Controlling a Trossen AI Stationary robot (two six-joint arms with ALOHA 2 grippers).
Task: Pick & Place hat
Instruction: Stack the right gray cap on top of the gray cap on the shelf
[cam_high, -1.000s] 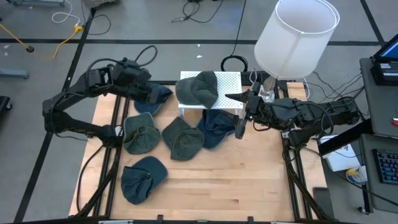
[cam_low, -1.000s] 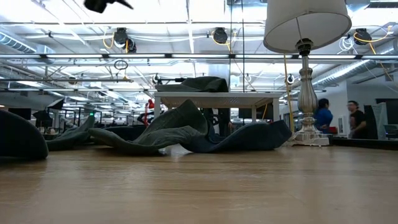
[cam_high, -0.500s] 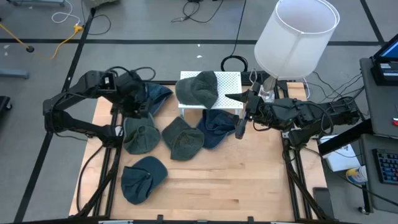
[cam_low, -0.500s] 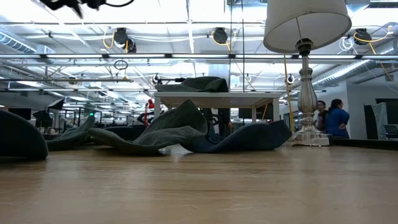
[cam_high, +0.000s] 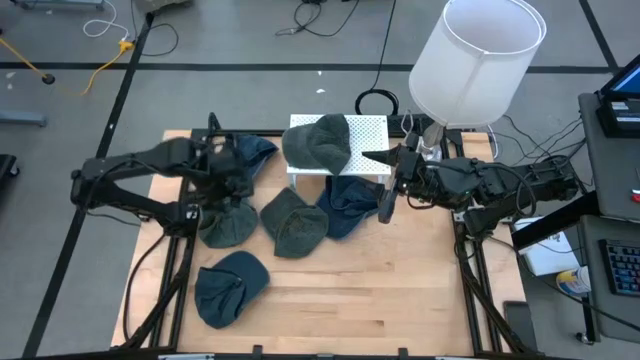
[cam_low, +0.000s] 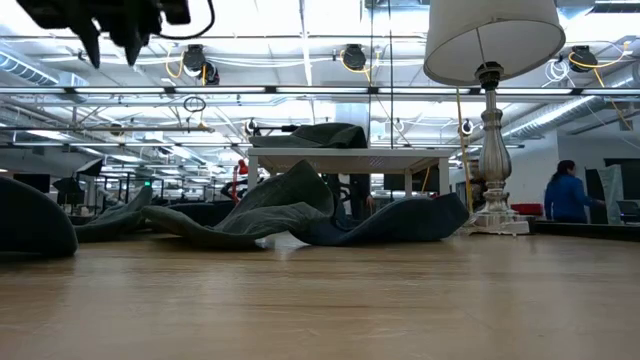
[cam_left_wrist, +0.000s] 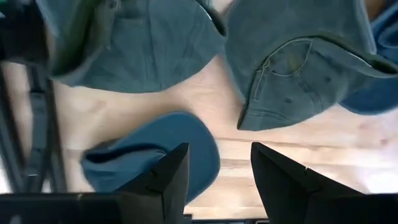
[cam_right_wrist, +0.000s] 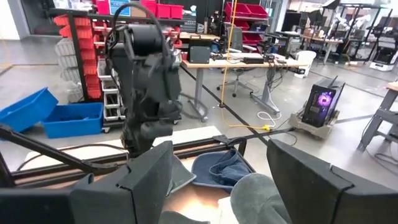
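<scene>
Hat on stand: a grey-green hat (cam_high: 317, 142) lies on top of the white perforated stand (cam_high: 368, 131) at the far middle of the table; in the low view it sits on the stand's flat top (cam_low: 315, 135).
Other hats: five more lie on the wooden table (cam_high: 400, 280) around the stand – a blue one (cam_high: 253, 152) just left of the stand, a dark blue one (cam_high: 350, 203) in front of the stand, partly under its front edge, an olive one (cam_high: 293, 222) touching the dark blue one on its left, a second olive one (cam_high: 226, 220) further left of that, and a teal one (cam_high: 231, 285) well apart from the stand, near the front left of the table.
Left gripper: the left gripper (cam_high: 226, 183) hangs above the table to the left of the stand, between the blue hat and the second olive hat; its fingers (cam_left_wrist: 171, 177) are parted with nothing between them – the wrist view shows only hats and bare wood below.
Right gripper: the right gripper (cam_high: 388, 185) hovers just right of the stand, at the edge of the dark blue hat; its fingers (cam_right_wrist: 146, 177) are wide apart and hold nothing.
Lamp: a lamp with a white shade (cam_high: 474, 60) stands to the right of the stand, behind the right arm.
Room: a person (cam_low: 565, 193) is seen far behind the table, in the low view.
</scene>
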